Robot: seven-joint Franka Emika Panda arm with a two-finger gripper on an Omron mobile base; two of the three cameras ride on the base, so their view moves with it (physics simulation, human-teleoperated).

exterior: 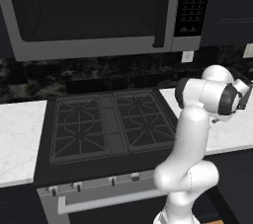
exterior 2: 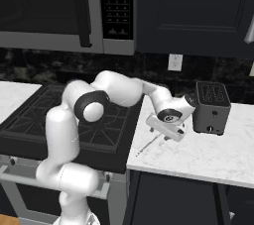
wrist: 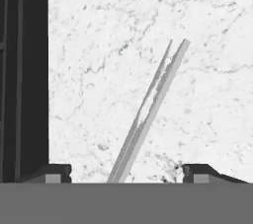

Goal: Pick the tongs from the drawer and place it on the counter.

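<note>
Stovetop (exterior 2: 59, 120), black with grates, sits at the 9 o'clock side of the right base view; the microwave (exterior 2: 54, 8) hangs above it at 11 o'clock, its keypad markings too small to read. Counter (exterior 2: 198, 154), white marble-look, extends from the stovetop edge toward 3 o'clock. Tongs (exterior 2: 147, 145) lie flat on the counter just right of the stovetop edge, directly below the pincer (exterior 2: 168, 137). Toaster (exterior 2: 212, 108), dark, stands on the counter at 2 o'clock from the pincer, near it; no brand mark is legible. Wall outlet (exterior 2: 174, 62) is set in the dark backsplash at 12 o'clock from the pincer.

In the hand view the tongs (wrist: 148, 114) run from 6 o'clock up toward 1 o'clock across the counter (wrist: 99, 45). The two fingertips (wrist: 57, 172) stand spread wide, well apart from the tongs on either side, gripping nothing.
</note>
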